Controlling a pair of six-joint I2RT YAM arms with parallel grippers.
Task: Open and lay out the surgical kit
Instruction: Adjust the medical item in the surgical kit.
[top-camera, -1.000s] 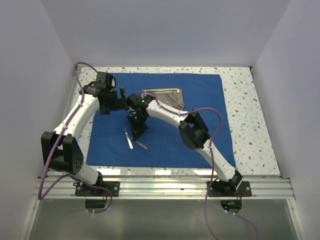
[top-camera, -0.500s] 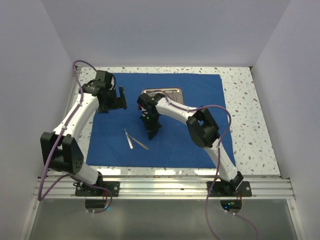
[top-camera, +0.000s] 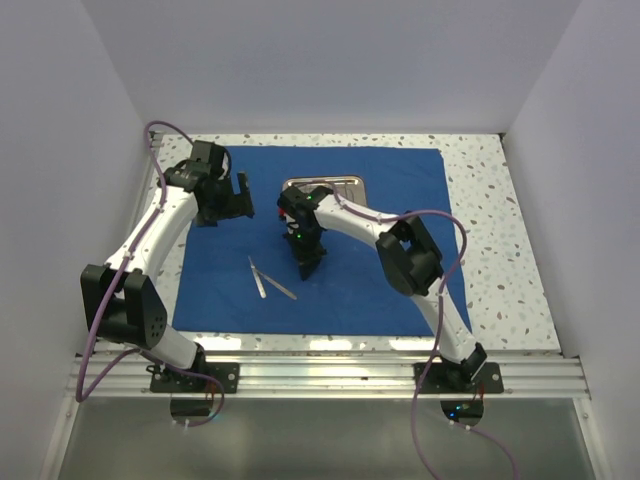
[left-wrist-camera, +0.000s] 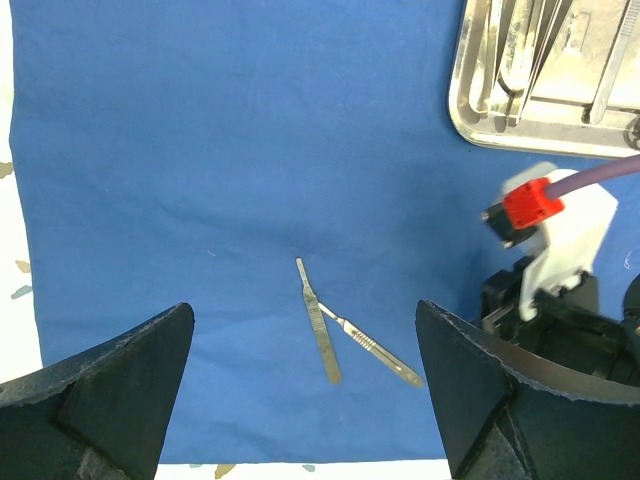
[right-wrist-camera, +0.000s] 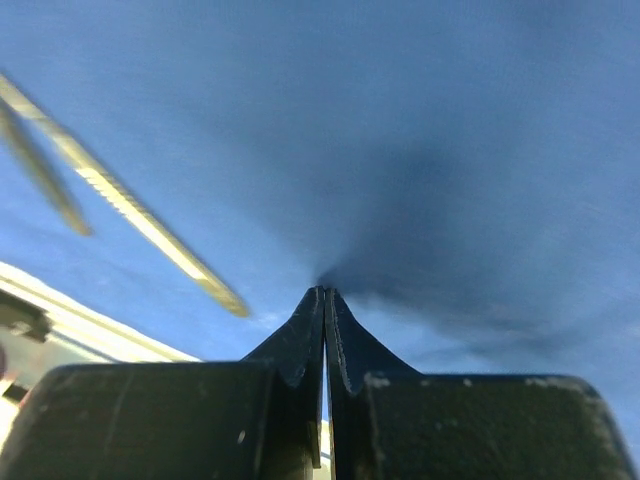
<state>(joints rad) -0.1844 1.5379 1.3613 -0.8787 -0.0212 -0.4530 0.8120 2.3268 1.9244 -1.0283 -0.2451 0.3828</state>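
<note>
The royal-blue cloth (top-camera: 400, 290) lies spread flat on the table. The steel tray (top-camera: 340, 181) sits on it at the back centre and holds thin instruments, seen in the left wrist view (left-wrist-camera: 470, 120). Two silver instruments (top-camera: 258, 278) lie crossed on the cloth's front left, also in the left wrist view (left-wrist-camera: 320, 325). My right gripper (top-camera: 308, 268) is shut with nothing between its pads, its tips (right-wrist-camera: 324, 292) down at the cloth just right of those instruments. My left gripper (top-camera: 240, 195) is open and empty, above the cloth's back left (left-wrist-camera: 305, 310).
Speckled white tabletop (top-camera: 500, 250) borders the cloth on the right and back. White walls close in on three sides. The right arm's wrist with a red connector (left-wrist-camera: 527, 205) stands between the tray and the laid-out instruments.
My right gripper has moved right, away from the two instruments on the cloth, and stays shut. The left gripper has barely moved.
</note>
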